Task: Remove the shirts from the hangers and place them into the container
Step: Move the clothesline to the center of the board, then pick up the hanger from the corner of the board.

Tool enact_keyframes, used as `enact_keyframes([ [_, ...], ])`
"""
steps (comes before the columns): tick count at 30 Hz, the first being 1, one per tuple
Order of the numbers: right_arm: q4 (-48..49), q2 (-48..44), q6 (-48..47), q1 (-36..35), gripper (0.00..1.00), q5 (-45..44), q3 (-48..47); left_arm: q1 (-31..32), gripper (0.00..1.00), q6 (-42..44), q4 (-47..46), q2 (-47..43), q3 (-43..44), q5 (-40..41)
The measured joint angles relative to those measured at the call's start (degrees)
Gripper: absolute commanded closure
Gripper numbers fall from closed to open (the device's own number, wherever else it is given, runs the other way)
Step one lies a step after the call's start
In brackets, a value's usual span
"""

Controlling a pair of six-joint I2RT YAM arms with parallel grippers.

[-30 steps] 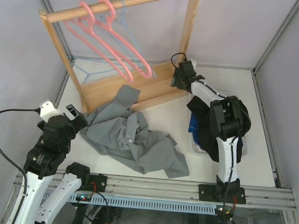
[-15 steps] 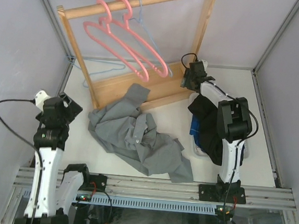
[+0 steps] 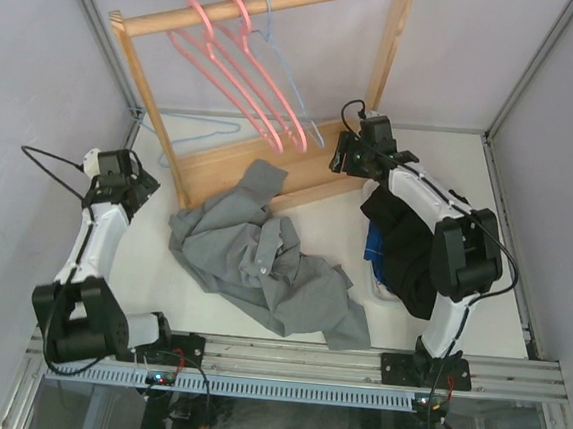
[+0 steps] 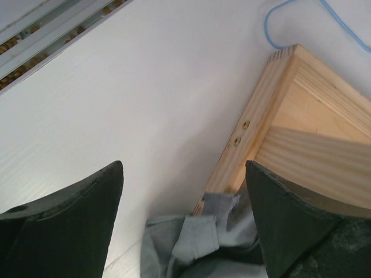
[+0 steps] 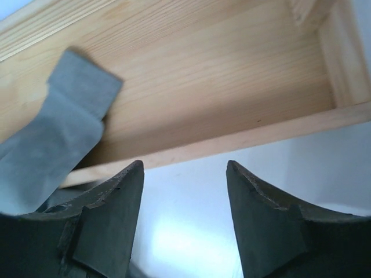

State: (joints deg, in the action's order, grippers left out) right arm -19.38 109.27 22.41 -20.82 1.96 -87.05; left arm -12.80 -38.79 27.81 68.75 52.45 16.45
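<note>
A crumpled grey shirt (image 3: 262, 263) lies on the table in front of the wooden rack; its collar (image 4: 197, 243) shows below my left gripper (image 4: 184, 168), which is open and empty. In the top view the left gripper (image 3: 137, 183) hovers left of the shirt. My right gripper (image 3: 344, 154) is open by the rack's base, a grey sleeve (image 5: 58, 139) to its left, and nothing lies between its fingers (image 5: 184, 165). Two pink hangers (image 3: 248, 81) and a light-blue wire hanger (image 3: 280, 63) hang bare. A black shirt (image 3: 404, 245) and blue plaid cloth (image 3: 372, 244) fill the white container (image 3: 379, 286).
The wooden rack (image 3: 240, 175) stands at the back, its base corner (image 4: 278, 116) close to the left fingers. Another blue wire hanger (image 3: 188, 136) lies on the table behind the base. Grey walls and metal rails border the table on both sides.
My left arm has swung away from the near edge and reached out along the left wall. The rack shifted right and its hangers swung. The right gripper rose by the rack base.
</note>
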Motion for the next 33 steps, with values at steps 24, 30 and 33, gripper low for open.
enact_keyframes([
  [24,3.34,-22.75,4.22,-9.84,0.42,12.15,19.69,-2.71,0.35,-5.81,-3.72,46.51,37.9,-8.61],
  [30,3.26,-22.77,5.05,-8.7,0.43,13.14,20.79,-2.71,0.37,-5.77,-0.61,51.91,43.8,-9.68],
  [33,3.19,-22.8,5.22,-7.82,0.43,13.75,20.79,-2.71,0.36,-5.73,0.55,53.68,44.02,-10.05],
])
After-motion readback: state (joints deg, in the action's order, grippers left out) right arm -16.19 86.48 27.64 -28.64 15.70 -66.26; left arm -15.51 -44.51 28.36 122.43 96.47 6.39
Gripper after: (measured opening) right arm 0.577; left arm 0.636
